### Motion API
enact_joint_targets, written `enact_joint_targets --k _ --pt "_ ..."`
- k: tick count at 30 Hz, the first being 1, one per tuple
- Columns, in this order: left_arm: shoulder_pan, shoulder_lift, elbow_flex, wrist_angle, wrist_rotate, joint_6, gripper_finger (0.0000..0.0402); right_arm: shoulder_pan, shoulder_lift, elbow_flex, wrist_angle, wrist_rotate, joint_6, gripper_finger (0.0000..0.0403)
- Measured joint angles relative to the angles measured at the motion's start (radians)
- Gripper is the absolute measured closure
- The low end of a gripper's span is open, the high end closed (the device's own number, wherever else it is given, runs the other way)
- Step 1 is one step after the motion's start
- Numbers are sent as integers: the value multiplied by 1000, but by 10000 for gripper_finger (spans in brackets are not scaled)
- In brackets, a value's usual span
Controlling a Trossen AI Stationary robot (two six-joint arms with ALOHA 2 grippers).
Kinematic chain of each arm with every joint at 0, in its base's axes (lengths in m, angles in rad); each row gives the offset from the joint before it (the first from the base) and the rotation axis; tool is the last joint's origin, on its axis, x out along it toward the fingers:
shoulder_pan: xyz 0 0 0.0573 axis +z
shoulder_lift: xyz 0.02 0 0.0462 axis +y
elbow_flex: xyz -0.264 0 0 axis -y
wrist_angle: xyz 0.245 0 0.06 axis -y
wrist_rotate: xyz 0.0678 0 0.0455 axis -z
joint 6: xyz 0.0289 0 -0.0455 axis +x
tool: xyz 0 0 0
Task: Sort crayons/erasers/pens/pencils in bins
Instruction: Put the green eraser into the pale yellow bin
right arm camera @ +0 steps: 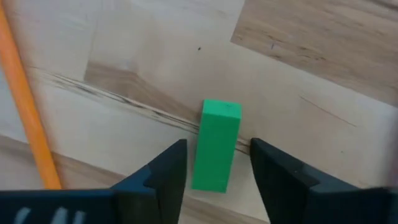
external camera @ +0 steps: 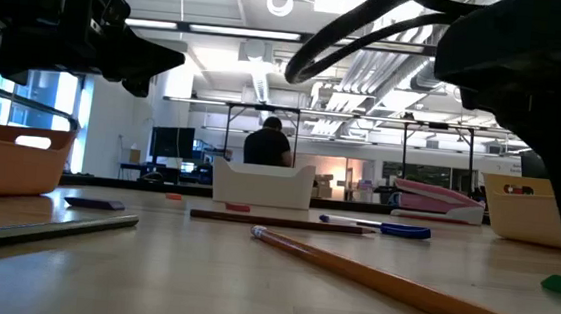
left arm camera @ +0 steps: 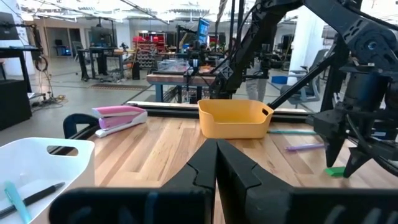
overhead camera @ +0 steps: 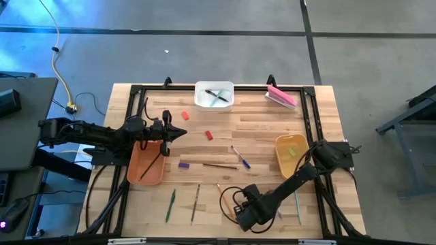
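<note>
My right gripper (right arm camera: 217, 144) is open and low over the table near its front edge (overhead camera: 240, 216). Its fingers stand on either side of a short green eraser (right arm camera: 216, 146) that lies flat on the wood, and I see a gap on both sides. An orange pencil (right arm camera: 25, 106) lies beside it. My left gripper (overhead camera: 182, 133) is shut and empty, held above the table just past the orange-brown bin (overhead camera: 145, 163), which holds a thin stick. The white bin (overhead camera: 214, 95) holds pens. The yellow bin (overhead camera: 291, 153) stands at the right.
Two red erasers (overhead camera: 184, 116) (overhead camera: 210, 135), a purple eraser (overhead camera: 183, 164), a brown pencil (overhead camera: 219, 165) and a blue pen (overhead camera: 240, 156) lie mid-table. A green pencil (overhead camera: 169, 204) and another stick (overhead camera: 195, 203) lie near the front. A pink stapler (overhead camera: 281, 96) sits at the back right.
</note>
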Motion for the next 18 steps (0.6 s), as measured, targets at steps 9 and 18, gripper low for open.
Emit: enact_joint_targets --k 9,18 --pt "0 0 0 0 0 -2 402 0 11 15 -11 -6 -20 341" --pt "0 0 0 18 0 -14 402 0 -52 7 -21 13 -67 348"
